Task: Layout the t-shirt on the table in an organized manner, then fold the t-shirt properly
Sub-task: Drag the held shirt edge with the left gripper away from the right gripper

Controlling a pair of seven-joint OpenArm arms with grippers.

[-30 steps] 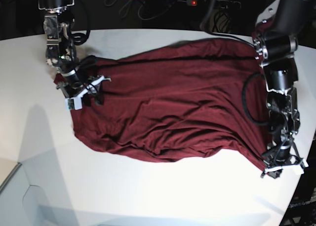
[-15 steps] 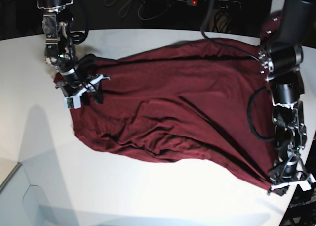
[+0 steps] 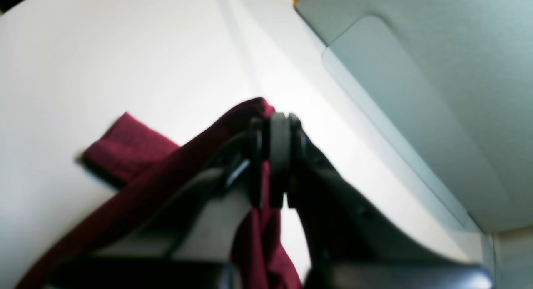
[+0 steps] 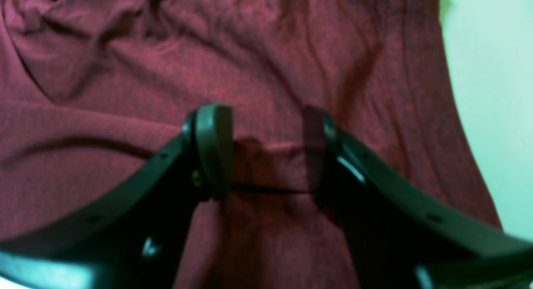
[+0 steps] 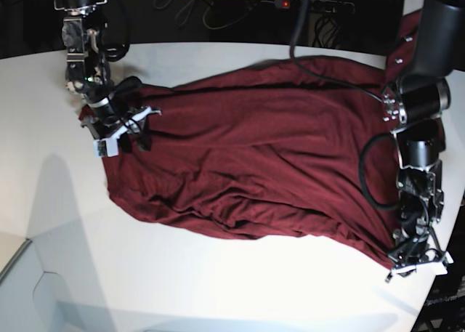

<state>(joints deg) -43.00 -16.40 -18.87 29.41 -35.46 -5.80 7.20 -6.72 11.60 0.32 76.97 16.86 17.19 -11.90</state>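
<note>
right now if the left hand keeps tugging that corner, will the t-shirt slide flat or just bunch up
Likely floppy: the t-shirt lies in soft wrinkles and drapes from the left hand, shut on its corner. It probably stretches into ridges toward the pull rather than moving as one sheet. On the smooth table it may slide easily.

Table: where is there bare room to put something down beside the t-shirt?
The table is bare along the near edge below the t-shirt, and at the near left, left of its hem. It is crowded at the far left, where the right tool sits on the cloth, and at the right edge, by the left tool.
</note>
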